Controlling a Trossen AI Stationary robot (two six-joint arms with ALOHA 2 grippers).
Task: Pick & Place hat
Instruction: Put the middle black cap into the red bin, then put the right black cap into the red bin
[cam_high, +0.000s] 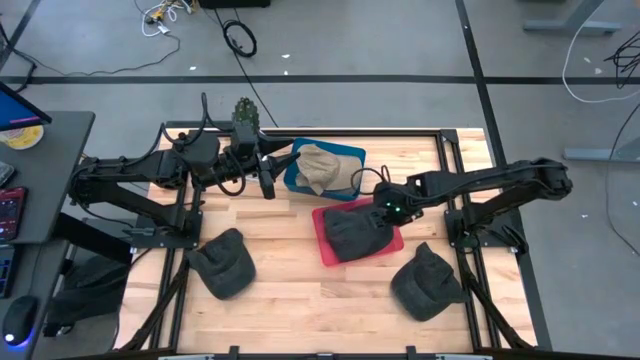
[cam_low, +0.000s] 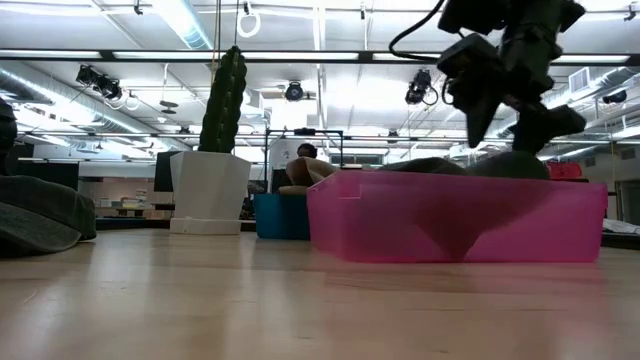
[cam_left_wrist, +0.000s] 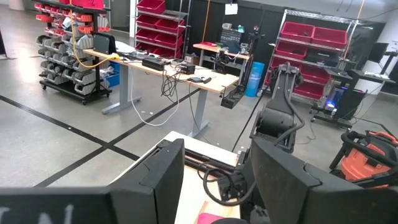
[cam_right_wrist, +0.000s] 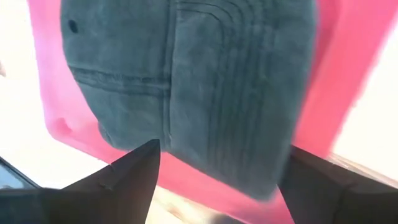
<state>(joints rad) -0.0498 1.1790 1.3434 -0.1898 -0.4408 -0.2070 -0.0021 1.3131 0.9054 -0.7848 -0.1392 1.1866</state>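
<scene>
On the pale wooden slatted tabletop, the dark grey-green cloth hat lies inside the shallow pink plastic bin, so the placing looks done. The step in hand seems to be the release: lift straight up so the fingers do not snag the cloth or drag the bin. The right arm reaches in from its side, its right claw spread wide and empty just above the hat. The left claw hovers by the blue bin, partly parted, holding nothing.

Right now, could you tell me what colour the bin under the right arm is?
Pink bin, holding a dark grey hat; clearest in the high view.
</scene>
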